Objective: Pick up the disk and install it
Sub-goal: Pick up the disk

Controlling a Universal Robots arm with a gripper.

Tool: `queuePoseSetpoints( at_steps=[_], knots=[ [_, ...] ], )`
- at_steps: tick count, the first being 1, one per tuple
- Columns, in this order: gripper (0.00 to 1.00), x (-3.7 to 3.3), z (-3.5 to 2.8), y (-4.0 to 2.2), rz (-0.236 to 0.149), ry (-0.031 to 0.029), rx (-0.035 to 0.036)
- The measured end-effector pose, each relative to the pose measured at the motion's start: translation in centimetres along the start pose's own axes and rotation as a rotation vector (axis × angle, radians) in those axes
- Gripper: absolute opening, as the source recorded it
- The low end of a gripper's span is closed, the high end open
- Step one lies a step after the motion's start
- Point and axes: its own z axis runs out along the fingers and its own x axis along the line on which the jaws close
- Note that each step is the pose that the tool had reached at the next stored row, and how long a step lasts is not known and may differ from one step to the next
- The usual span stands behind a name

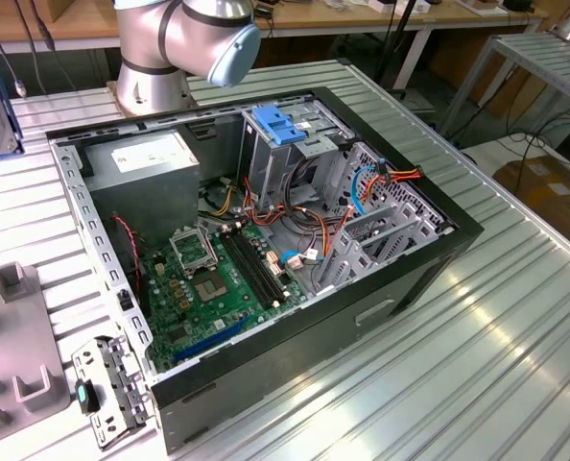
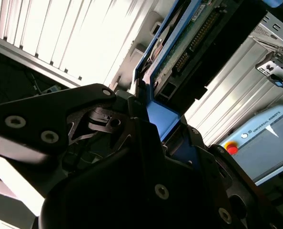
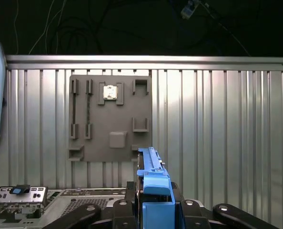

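Disk (image 3: 151, 171) sits clamped in the gripper (image 3: 153, 212); in the first wrist view it stands edge-on, blue carrier rim up, a black finger (image 3: 186, 210) pressed to each side; in the second wrist view the disk (image 2: 179, 52) shows its green circuit-board face inside the blue frame, running away from the gripper (image 2: 153, 119), whose jaws are closed against the carrier's near end; the disk is off the table, held in the air.

Ribbed aluminium table (image 1: 477, 317) carries everything; the open computer case (image 1: 410, 279) lies on its side on it, well apart from the held disk as far as the views tell; the arm's base (image 1: 170, 48) stands on the table behind the case in the exterior view; a grey fixture plate (image 3: 110, 117) with raised slots lies flat on the table beyond the disk in the first wrist view, and shows at the exterior view's left (image 1: 16, 355); inside the case, the grey power-supply box (image 1: 146, 158) sits in the far corner, the green motherboard (image 1: 218, 279) on the floor, the tall metal bay (image 1: 285, 163) beside them with a light-blue bracket (image 1: 275, 125) on top; a teach pendant (image 2: 265, 143) with a red button lies past the gripper in the second wrist view; a small metal panel (image 1: 107, 389) with a blue tab lies just beside the case's near corner.
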Motion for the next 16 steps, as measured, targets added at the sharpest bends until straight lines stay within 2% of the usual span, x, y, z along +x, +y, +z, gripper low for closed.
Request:
queuePoseSetpoints(
  at_steps=[16],
  knots=[
    [0.37, -0.03, -0.05, -3.15, 0.0, 0.0, -0.0016]
  ],
)
